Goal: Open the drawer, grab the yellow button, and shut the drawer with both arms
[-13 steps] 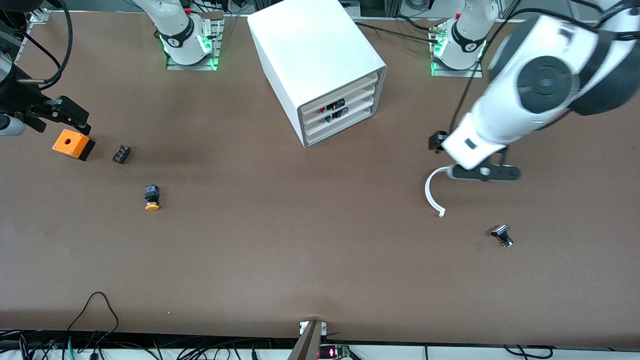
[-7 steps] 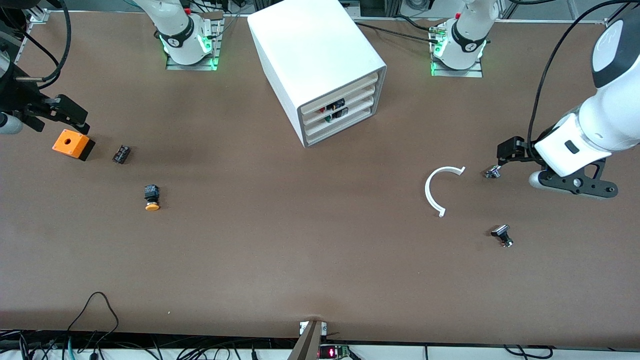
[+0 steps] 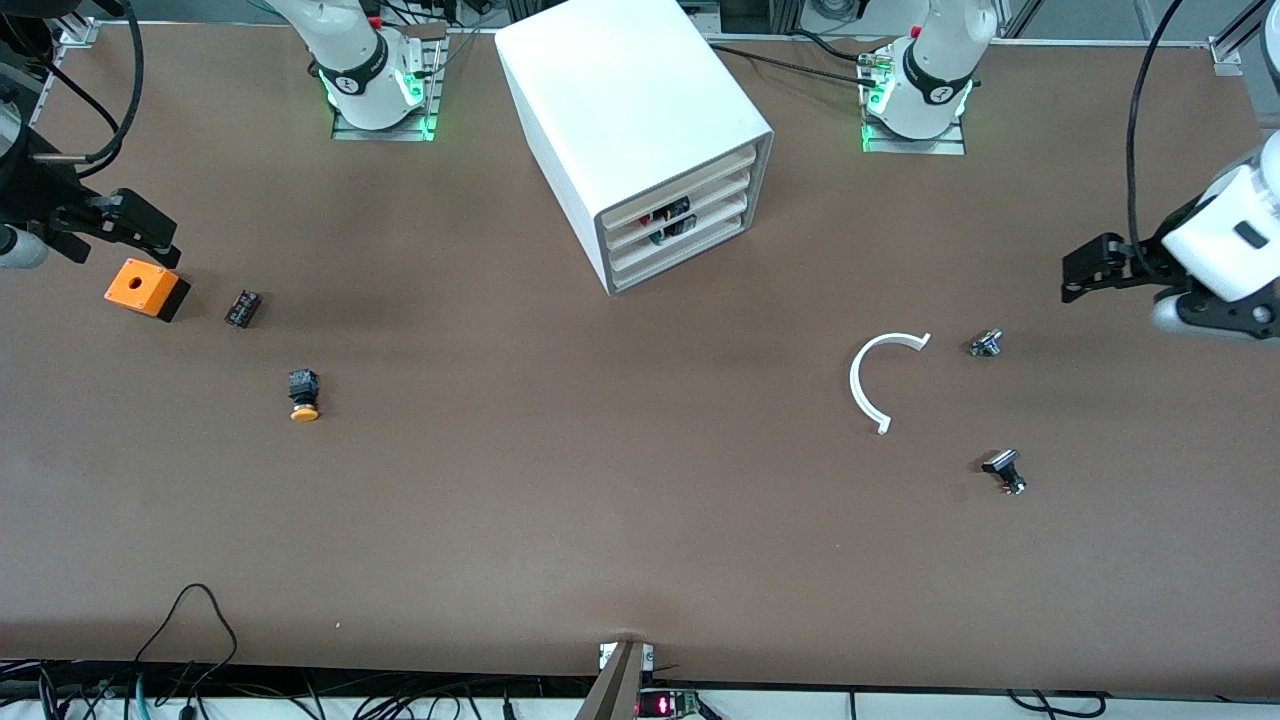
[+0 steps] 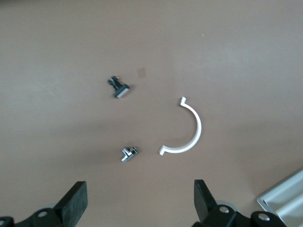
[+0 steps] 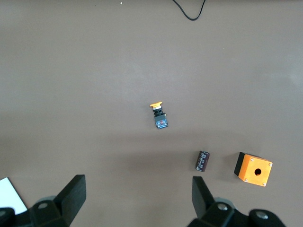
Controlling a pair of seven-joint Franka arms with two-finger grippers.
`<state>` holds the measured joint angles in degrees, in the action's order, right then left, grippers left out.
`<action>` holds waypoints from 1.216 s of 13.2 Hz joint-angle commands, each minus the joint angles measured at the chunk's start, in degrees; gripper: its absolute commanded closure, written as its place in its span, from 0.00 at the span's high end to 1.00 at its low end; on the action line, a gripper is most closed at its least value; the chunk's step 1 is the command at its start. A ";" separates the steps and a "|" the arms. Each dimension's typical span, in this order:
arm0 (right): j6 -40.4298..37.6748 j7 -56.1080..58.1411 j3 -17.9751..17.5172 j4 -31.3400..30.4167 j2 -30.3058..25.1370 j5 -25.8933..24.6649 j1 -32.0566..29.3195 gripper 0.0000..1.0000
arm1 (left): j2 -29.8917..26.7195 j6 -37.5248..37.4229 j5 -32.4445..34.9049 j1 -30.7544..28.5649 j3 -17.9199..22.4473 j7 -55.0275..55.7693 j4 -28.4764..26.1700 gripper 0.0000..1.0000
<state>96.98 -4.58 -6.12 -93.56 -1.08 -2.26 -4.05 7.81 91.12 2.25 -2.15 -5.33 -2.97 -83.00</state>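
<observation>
Left gripper (image 3: 1075, 272) wide open, empty, above counter (image 3: 600, 500); right gripper (image 3: 150, 238) wide open, empty; button (image 3: 303, 394) lies away from it.

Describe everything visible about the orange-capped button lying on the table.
The button is small, with a round orange-yellow mushroom cap on a dark blue-black square body that looks like plastic. It lies on its side on the brown table, cap pointing toward the front camera. It sits toward the right arm's end, nearer the front camera than the orange box. Nothing touches it but the table; the right wrist view shows it apart from the other things.
</observation>
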 commanded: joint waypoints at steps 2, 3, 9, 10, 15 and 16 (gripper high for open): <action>-1.53 0.81 -0.65 1.37 0.11 -0.38 -0.61 0.99 | -11.04 6.53 -0.50 5.04 5.51 -1.68 -14.98 0.99; -1.53 0.81 -0.65 1.37 0.11 -0.38 -0.61 0.99 | -12.11 6.10 -0.40 5.83 5.59 -0.64 -16.57 0.99; -1.44 0.81 -0.74 1.28 0.29 -0.38 -0.61 0.99 | -10.45 5.30 -1.02 5.23 5.68 -0.90 -15.09 0.99; -1.44 0.72 -0.74 1.28 0.20 -0.38 -0.61 0.99 | -10.45 5.30 -1.02 5.23 5.68 -0.81 -15.09 0.99; -1.53 0.72 -0.74 1.28 0.20 -0.29 -0.61 0.99 | -10.53 4.26 -0.93 5.31 5.51 -0.02 -14.91 0.99; -1.53 0.80 -0.74 1.28 0.20 -0.29 -0.61 0.99 | -10.53 3.81 -0.93 5.66 5.42 0.07 -14.74 0.99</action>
<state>96.76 -4.40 -6.17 -93.54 -1.09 -2.26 -4.05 -2.14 95.70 2.07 2.66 -0.12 -3.16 -97.77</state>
